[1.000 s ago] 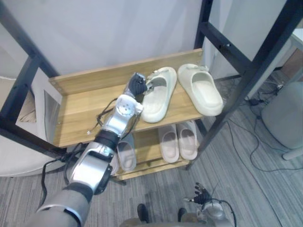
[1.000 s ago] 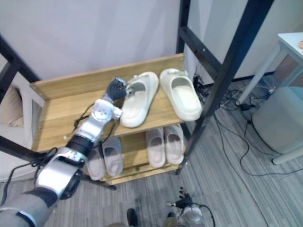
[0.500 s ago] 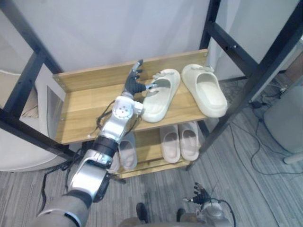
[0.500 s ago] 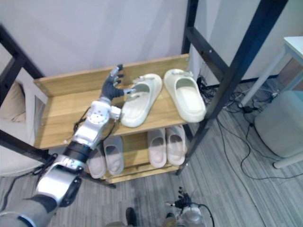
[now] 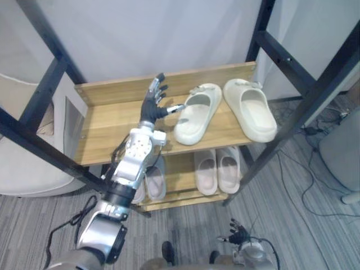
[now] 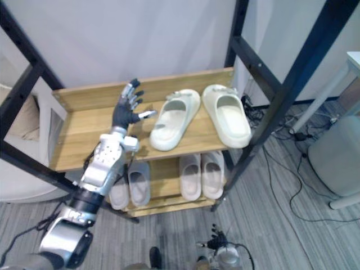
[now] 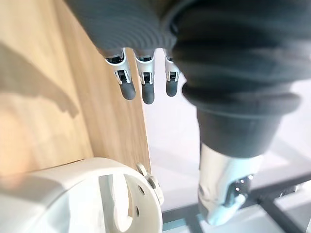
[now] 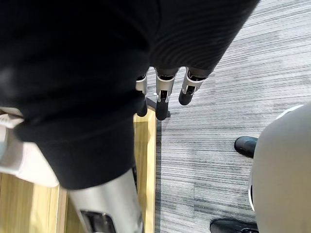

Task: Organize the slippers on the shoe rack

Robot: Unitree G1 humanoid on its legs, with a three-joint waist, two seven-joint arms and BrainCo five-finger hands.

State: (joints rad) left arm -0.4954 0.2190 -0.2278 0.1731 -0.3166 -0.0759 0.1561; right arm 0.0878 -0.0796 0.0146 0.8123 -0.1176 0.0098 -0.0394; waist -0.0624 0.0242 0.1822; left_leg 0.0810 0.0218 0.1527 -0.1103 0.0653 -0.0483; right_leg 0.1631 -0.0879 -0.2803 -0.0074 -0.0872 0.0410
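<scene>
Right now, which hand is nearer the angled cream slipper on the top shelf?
Left. The left hand is open just beside the angled cream slipper; the right hand hangs low by the floor, well below it.

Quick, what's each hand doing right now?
Left hand: open, empty, beside the cream slipper.
Right hand: open, empty, down by the floor.

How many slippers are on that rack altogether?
6: two cream slippers side by side on the top shelf, a pale pair lower right, a grey pair lower left, partly behind the arm. More may be hidden.
</scene>
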